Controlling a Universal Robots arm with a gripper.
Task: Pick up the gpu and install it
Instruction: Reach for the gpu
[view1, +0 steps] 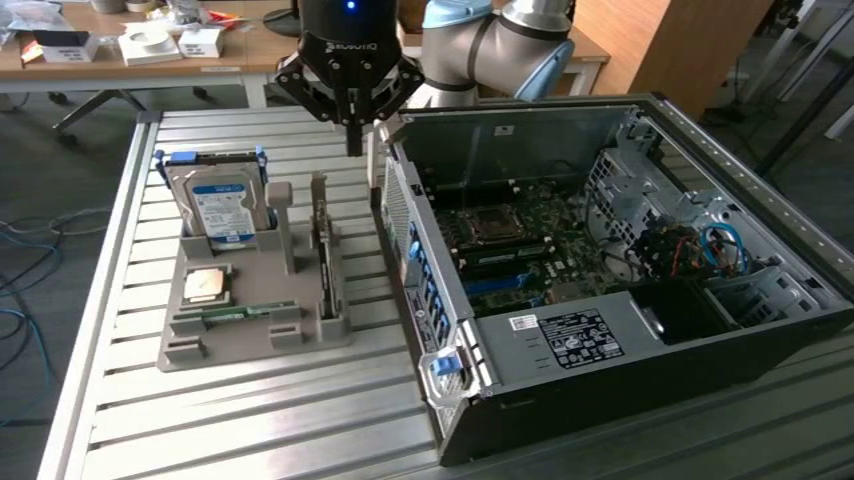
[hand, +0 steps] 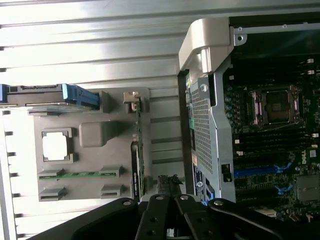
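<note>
- The gripper (view1: 354, 147) hangs over the table (view1: 267, 420) with its fingers pressed together and nothing between them. It sits in the gap between the tray (view1: 234, 345) and the case (view1: 534, 135).
- The gpu (view1: 324, 255) stands on edge in the tray slot nearest the case (silver bracket at the far end), below the gripper and clear of it.
- A hard drive (view1: 220, 205) stands upright in the tray, with a cpu (view1: 203, 285) lying flat and ram (view1: 234, 315) standing on edge in front of it.
- The case lies open, its motherboard (view1: 521, 250) facing up.
</note>
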